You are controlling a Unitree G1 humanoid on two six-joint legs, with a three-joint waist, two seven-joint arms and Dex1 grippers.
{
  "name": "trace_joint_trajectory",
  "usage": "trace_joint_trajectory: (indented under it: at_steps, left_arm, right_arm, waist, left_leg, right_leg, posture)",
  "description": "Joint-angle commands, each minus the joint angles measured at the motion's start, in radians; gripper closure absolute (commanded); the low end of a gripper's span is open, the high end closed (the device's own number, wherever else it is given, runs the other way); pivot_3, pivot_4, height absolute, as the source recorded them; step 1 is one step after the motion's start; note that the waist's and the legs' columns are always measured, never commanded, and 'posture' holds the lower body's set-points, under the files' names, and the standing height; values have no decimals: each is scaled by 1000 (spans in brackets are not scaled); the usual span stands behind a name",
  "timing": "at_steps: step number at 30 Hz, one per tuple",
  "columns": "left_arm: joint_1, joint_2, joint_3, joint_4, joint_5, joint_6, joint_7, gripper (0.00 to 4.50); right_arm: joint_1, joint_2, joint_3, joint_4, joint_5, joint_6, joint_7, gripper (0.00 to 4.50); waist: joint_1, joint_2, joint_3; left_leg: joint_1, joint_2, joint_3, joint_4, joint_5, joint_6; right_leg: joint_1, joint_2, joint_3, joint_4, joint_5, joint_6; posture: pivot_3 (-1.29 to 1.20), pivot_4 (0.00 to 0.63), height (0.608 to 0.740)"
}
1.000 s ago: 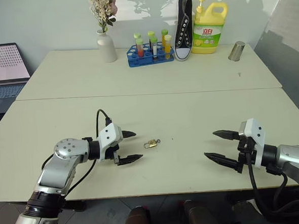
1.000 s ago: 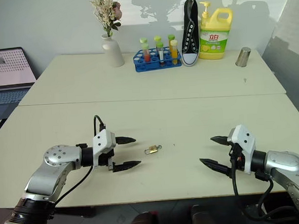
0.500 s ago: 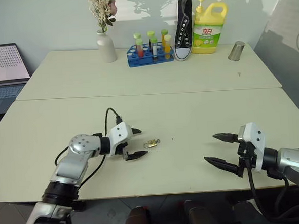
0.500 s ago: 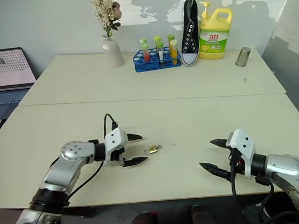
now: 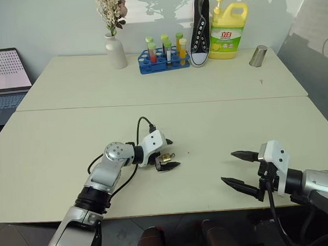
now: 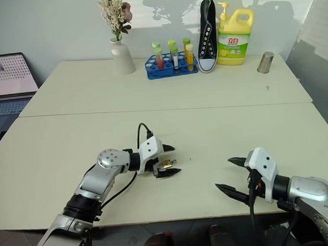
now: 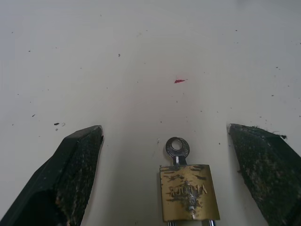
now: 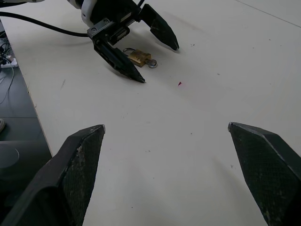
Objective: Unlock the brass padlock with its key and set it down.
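Brass glints from the padlock (image 7: 189,192), which lies flat on the pale worktop (image 5: 59,135) with a small silver key (image 7: 177,149) stuck in one end, its round bow pointing away from the left end effector (image 5: 169,153). That end effector has its two black fingers spread wide, one on each side of the padlock and neither touching it; in the left wrist view the lock sits between the fingers (image 7: 70,179), nearer to one of them than the other. A tiny red speck (image 7: 179,81) marks the worktop just beyond the key.

Taking the padlock as the landmark: the right end effector (image 5: 238,169) hangs well off to its right, close to the worktop's near edge, its fingers also wide apart and gripping nothing. Far behind the padlock, along the back of the worktop, stand a white vase (image 5: 115,51) of dried flowers, a blue rack (image 5: 164,61) of coloured tubes, a black sneaker (image 5: 200,29) propped upright, a yellow jug (image 5: 228,31) with a pump top and, furthest to the right, a small metal cup (image 5: 258,56). Far to the padlock's left and back, off the worktop, an open laptop (image 5: 5,71) shows a lit screen. A seam across the worktop runs between the padlock and those back-row things.
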Motion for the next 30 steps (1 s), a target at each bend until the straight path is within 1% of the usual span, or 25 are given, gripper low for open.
trace_joint_trajectory:
  at_steps: [1,5,8,21,24,25,30]
  left_arm:
    - [-6,27,-9,-16,19,13,-11,0]
    - [10,68,43,-48,-24,74,-18,0]
    - [26,99,35,-58,-26,79,-30,0]
    - [33,99,-4,-73,-17,106,-52,0]
    - [33,99,-8,-73,-13,111,-60,563]
    - [33,99,-8,-73,-11,112,-60,825]
    - [37,106,-21,-60,9,85,-66,2525]
  right_arm:
    - [-4,3,-21,-40,26,-1,-7,99]
    - [-8,9,-11,-37,27,-2,-14,99]
    - [-17,13,-1,-34,26,-2,-18,99]
    - [-15,12,1,-35,22,-7,-19,99]
    - [-14,12,-1,-36,23,-6,-21,63]
    - [-14,12,-1,-36,23,-7,-21,63]
    - [-16,13,-1,-36,25,-6,-21,63]
  waist:
    - [0,0,0]
    - [-2,0,0]
    - [-3,0,0]
    - [0,0,0]
    - [0,0,0]
    - [0,0,0]
    - [0,0,0]
  left_leg:
    - [0,0,0,0,0,0]
    - [0,0,0,0,0,0]
    - [0,1,0,0,0,0]
    - [0,0,0,0,0,0]
    - [0,0,0,0,0,0]
    - [0,0,0,0,0,0]
    - [0,0,0,0,0,0]
  right_leg:
    - [0,0,0,0,0,0]
    - [0,0,0,0,0,0]
    - [0,0,0,0,0,0]
    - [0,0,0,0,0,0]
    - [0,0,0,0,0,0]
    - [0,0,0,0,0,0]
    - [0,0,0,0,0,0]
  posture:
    - [0,150,740]
    - [0,150,740]
    - [0,150,740]
    - [0,150,740]
    - [0,150,740]
    - [0,150,740]
    - [0,150,740]
